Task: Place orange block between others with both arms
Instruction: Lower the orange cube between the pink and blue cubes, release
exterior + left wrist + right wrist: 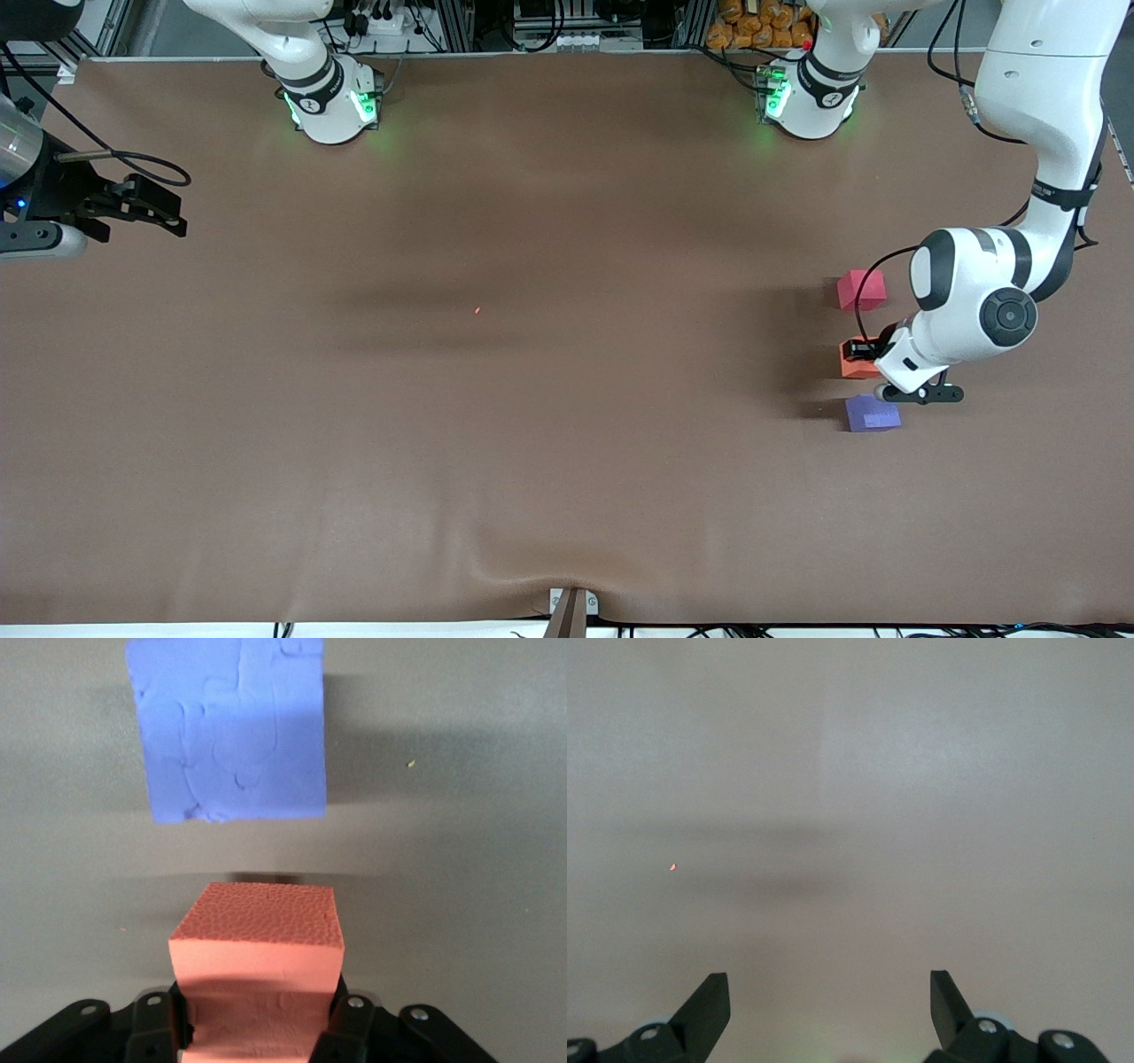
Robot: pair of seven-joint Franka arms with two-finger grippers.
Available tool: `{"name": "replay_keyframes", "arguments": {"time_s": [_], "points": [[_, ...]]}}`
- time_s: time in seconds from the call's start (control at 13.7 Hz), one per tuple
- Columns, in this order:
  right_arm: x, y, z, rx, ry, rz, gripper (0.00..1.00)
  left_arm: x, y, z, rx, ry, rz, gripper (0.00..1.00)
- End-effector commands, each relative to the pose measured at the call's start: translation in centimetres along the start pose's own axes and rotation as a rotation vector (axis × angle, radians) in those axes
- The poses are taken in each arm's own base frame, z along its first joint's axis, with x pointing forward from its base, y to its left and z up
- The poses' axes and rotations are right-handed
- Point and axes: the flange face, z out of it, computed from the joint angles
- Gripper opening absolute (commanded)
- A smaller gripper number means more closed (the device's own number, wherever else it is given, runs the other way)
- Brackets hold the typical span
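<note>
**Orange cube gripped between its two neighbours**

A brown cloth-covered table (532, 425) is lying below cluttered equipment racks (549, 22). The matte bright-orange foam cube (257, 943) is sitting between the red-pink cube (861, 289) and purple-blue cube (228, 726), clamped by the left gripper (261, 1028). The right gripper (830, 1010) is waiting spread apart at the right arm's end

White jointed arms (1045, 106) with black joint rings, green-lit bases (332, 106), black cables.

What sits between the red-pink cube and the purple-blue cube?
The orange block, clamped in the left gripper, between red-pink cube and purple-blue cube; front view shows it.
</note>
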Motion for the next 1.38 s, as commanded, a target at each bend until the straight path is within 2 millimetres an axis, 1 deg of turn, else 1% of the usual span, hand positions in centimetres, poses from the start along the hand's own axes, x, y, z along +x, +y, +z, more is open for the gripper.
{"name": "replay_keyframes", "arguments": {"time_s": [0.0,0.07,0.29,0.51,0.87,0.95,1.16,1.24,1.31], "points": [[-0.3,-0.1,-0.1,-0.002,-0.002,-0.008,1.0,-1.3,-1.0,-0.6,0.064,0.018,0.03,0.0],[-0.3,-0.1,-0.1,-0.002,-0.002,-0.008,1.0,-1.4,-1.4,-0.4,0.069,0.02,0.028,0.0],[-0.3,-0.2,-0.1,-0.002,-0.002,-0.009,1.0,-2.0,-1.3,0.9,0.063,0.036,0.019,0.0],[-0.2,-0.2,0.0,-0.002,-0.004,-0.011,1.0,-2.0,-1.1,1.3,0.06,0.034,-0.011,0.0],[-0.2,-0.2,0.0,-0.001,-0.005,-0.011,1.0,-1.8,-1.0,2.0,0.056,0.049,-0.01,0.0],[-0.2,-0.2,0.1,-0.001,-0.007,-0.011,1.0,-1.8,-1.0,2.2,0.055,0.048,-0.008,0.03],[-0.2,-0.2,0.1,-0.001,-0.007,-0.011,1.0,-1.8,-1.0,2.3,0.055,0.046,-0.008,0.08],[-0.2,-0.3,0.0,-0.001,-0.005,-0.012,1.0,-1.8,-0.9,2.4,0.055,0.045,-0.005,0.14],[-0.1,-0.4,0.1,-0.001,-0.007,-0.014,1.0,-1.7,-0.8,2.3,0.056,0.048,0.002,0.41]]}}
